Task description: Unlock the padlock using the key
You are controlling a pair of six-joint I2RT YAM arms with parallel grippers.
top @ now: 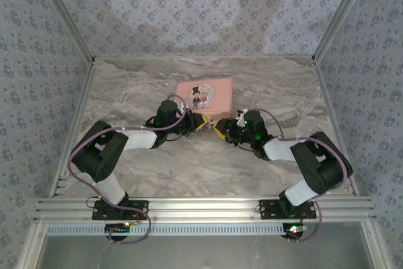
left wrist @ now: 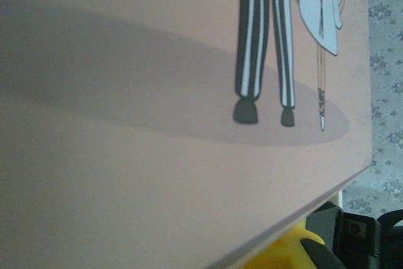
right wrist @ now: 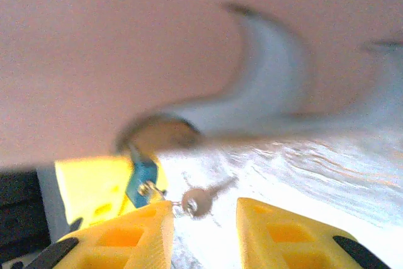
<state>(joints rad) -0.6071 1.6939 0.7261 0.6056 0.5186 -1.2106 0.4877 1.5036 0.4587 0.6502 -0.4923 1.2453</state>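
a small booth papered in a blue-grey flower print, with a marbled table

the back wall (top: pixel 201 11), left wall (top: pixel 38 67) and right wall (top: pixel 371 48) all carry the same small floral pattern, and a metal post (top: pixel 63 8) slants up each far corner. the tabletop (top: pixel 126 86) is a pale grey-beige stone pattern, with a ribbed metal rail (top: pixel 208 207) along its near edge. the light is soft and even, and faint blurred shadows lie on the back wall.

In rt wrist view padlock (right wrist: pixel 143 181) sits just L of key (right wrist: pixel 200 201), both in front of tin (right wrist: pixel 157 48).
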